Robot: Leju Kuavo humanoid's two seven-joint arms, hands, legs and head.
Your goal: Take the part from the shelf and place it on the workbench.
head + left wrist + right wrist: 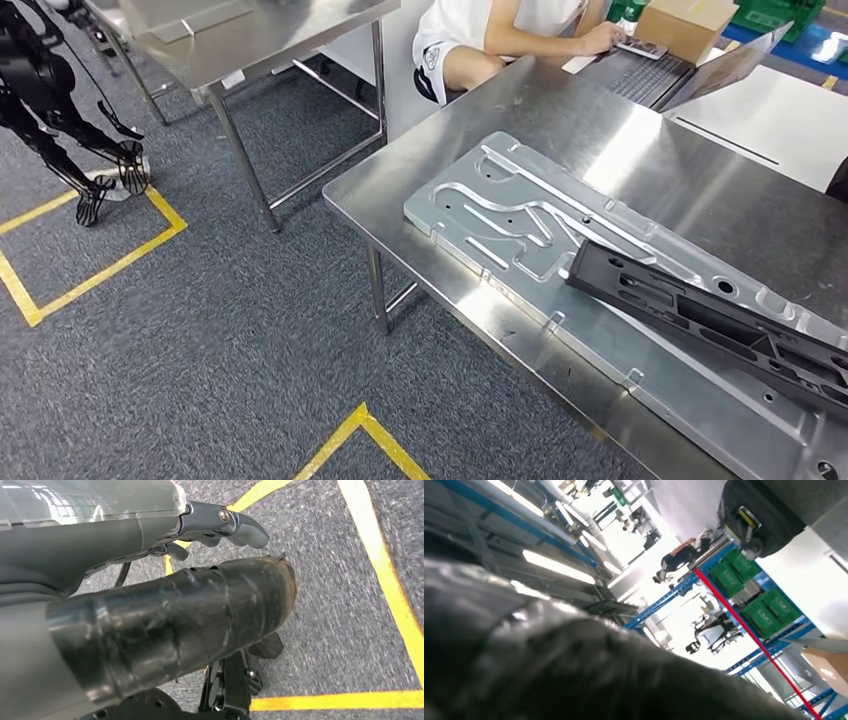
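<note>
- Left hand: seen in the left wrist view above grey carpet marked with yellow tape lines. The visible fingers extend outward with nothing between them; the hand is released.
- Right hand: the right wrist view shows a dark, blurred mass close to the lens. Finger position cannot be told, so the state of this hand cannot be told.
- Part: a long black component with cut-out pockets. It lies flat on the silver plate, toward the right of the head view, and runs off the right edge of the picture.
- Silver plate: a machined slab with curved grooves and holes, resting flat on the steel bench near its front edge.
- Bench, far side: an open laptop and a cardboard box stand well apart from the plate. A seated person rests a hand on a phone beside the laptop.
- Second steel bench: stands to the left, across the carpet.
- Green crates: sit in blue shelving in the right wrist view; contents cannot be told.
</note>
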